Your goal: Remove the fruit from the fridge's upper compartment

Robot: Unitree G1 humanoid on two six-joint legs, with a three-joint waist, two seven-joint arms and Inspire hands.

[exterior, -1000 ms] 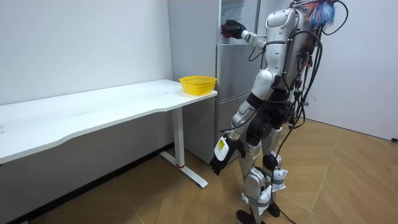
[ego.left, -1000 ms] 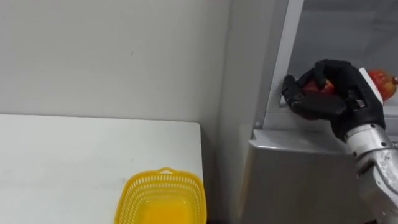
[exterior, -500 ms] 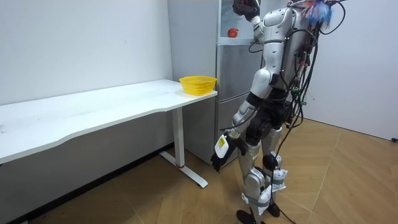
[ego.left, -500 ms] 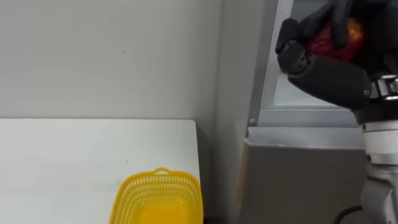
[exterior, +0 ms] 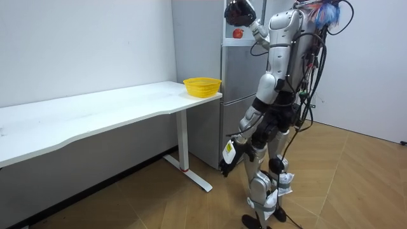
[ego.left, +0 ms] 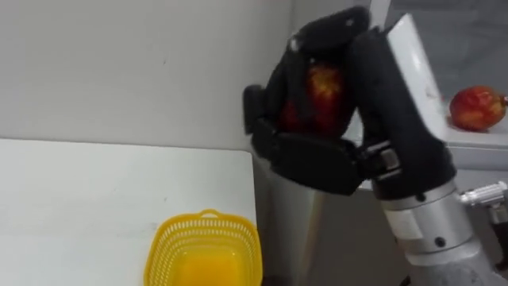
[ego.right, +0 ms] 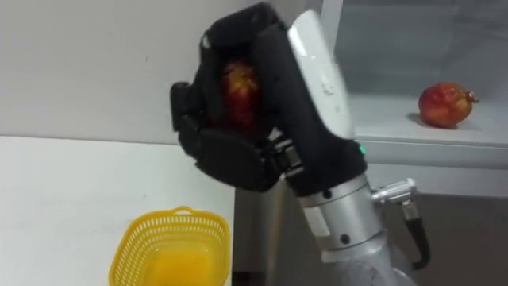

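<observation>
- Red fruit (ego.left: 321,95), with a yellowish patch on its skin, sits in the robot's right hand (ego.left: 385,119), held up in the air in front of the fridge's left edge
- The right hand has its fingers and thumb curled round the fruit, so just a strip of red shows between them
- A second red fruit (ego.left: 476,108) lies on the white shelf (ego.left: 468,139) in the open upper part of the fridge (exterior: 238,76), well apart from the hand
- A yellow mesh basket (ego.left: 171,238) stands on the white table (ego.left: 95,199), near the tabletop's right edge and close to the fridge; it lies lower than the held fruit and to its left, and nothing can be seen inside it
- In the room view the robot stands upright on the wooden floor just in front of the fridge, at the end of the table, with its right arm raised to the height of the upper compartment
- The left hand (exterior: 224,168) hangs low beside the robot's thigh; whether it is open or closed cannot be told from that view
</observation>
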